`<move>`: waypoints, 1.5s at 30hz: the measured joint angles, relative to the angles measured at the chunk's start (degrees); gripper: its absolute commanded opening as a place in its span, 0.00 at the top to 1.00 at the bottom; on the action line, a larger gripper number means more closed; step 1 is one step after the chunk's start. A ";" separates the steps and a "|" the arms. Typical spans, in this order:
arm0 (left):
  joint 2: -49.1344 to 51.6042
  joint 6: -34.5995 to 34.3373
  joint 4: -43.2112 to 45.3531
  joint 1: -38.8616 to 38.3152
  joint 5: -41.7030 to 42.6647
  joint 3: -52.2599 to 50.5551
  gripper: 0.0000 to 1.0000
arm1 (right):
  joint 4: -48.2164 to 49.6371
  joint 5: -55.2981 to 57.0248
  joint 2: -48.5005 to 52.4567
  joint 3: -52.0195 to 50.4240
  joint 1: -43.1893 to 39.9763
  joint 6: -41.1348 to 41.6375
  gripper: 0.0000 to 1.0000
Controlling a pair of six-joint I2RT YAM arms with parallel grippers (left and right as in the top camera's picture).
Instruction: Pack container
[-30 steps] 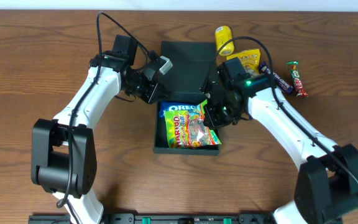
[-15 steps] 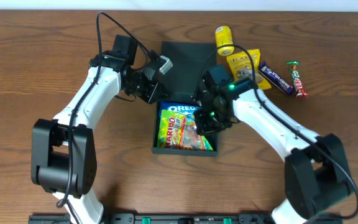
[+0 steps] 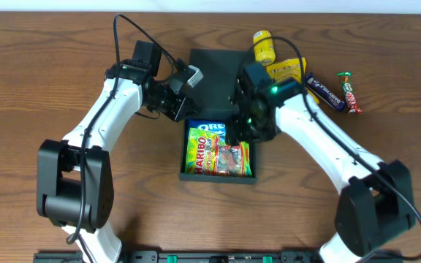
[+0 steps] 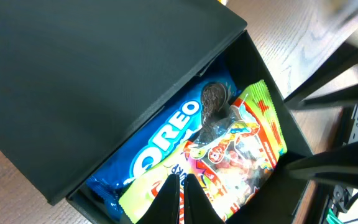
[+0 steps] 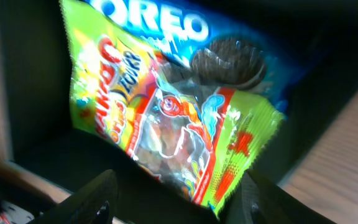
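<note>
The container (image 3: 218, 178) is seen open on the counter (image 3: 50, 73), with an Oreo pack (image 3: 209, 128) and a Haribo bag (image 3: 218, 157) inside it. The right end effector (image 5: 182, 196) is held wide above the container; the left end effector (image 4: 182, 193) is pinched closed at its lid (image 3: 214, 69).

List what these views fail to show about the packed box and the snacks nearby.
- Overhead: the yellow packet is half hidden by the right arm.
- Left wrist: the Oreo packet is partly covered by the lid and the gummy bag.
- Right wrist: the container interior is partly blurred.
</note>
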 measured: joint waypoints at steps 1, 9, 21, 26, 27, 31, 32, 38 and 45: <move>0.00 0.00 0.11 0.00 0.00 0.00 0.94 | -1.16 0.63 -0.04 2.14 -0.02 -0.50 0.57; 0.00 -1.07 1.92 0.00 -0.02 0.00 0.94 | 0.72 2.25 -0.57 4.68 0.39 -2.58 0.99; 0.00 -2.93 3.72 0.00 0.00 0.00 0.94 | 15.69 3.02 -0.48 -11.50 0.79 -2.71 0.99; 0.00 -2.97 3.76 0.00 0.00 0.00 0.94 | 19.89 3.63 1.31 -14.64 0.79 -2.29 0.99; 0.00 -2.97 3.76 0.00 0.00 0.00 0.94 | 20.09 3.74 1.95 -14.64 0.79 -2.29 0.99; 0.00 -2.97 3.76 0.00 0.00 0.00 0.94 | 20.50 3.72 3.85 -14.67 0.79 -2.25 0.99; 0.00 -2.97 3.78 0.00 0.00 0.00 0.94 | 20.52 3.72 3.93 -14.67 0.81 -2.27 0.99; 0.00 -2.97 4.11 0.00 -0.02 0.00 0.94 | 18.45 3.98 3.93 -13.84 0.90 -2.27 0.99; 0.00 -2.99 4.44 0.00 0.00 0.00 0.94 | 10.10 6.91 3.82 -4.92 0.72 -2.34 0.99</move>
